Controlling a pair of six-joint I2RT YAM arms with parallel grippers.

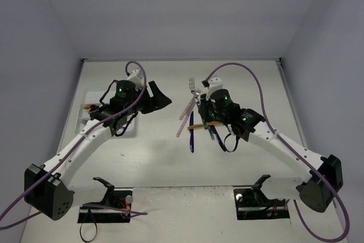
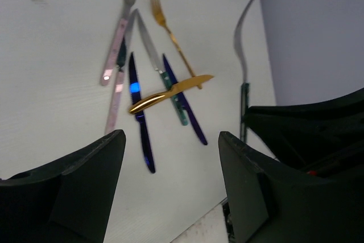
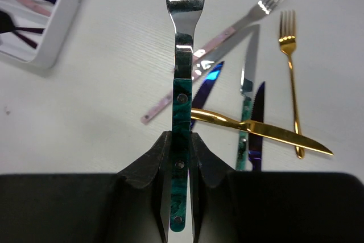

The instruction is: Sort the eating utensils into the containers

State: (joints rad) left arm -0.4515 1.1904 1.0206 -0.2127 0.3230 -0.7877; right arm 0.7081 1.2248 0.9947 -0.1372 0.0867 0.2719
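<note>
Soft, cool overhead light casts faint shadows on the table [image 1: 162, 166], with glare on the fork [image 3: 185, 4].

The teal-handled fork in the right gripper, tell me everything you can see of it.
The fork has a shiny silver tined head and neck, metal by its look, and a marbled teal handle with small rivets. The right gripper is shut on the handle, tines pointing away from the wrist. It is held above the table; only the gripper visibly touches it.
</note>
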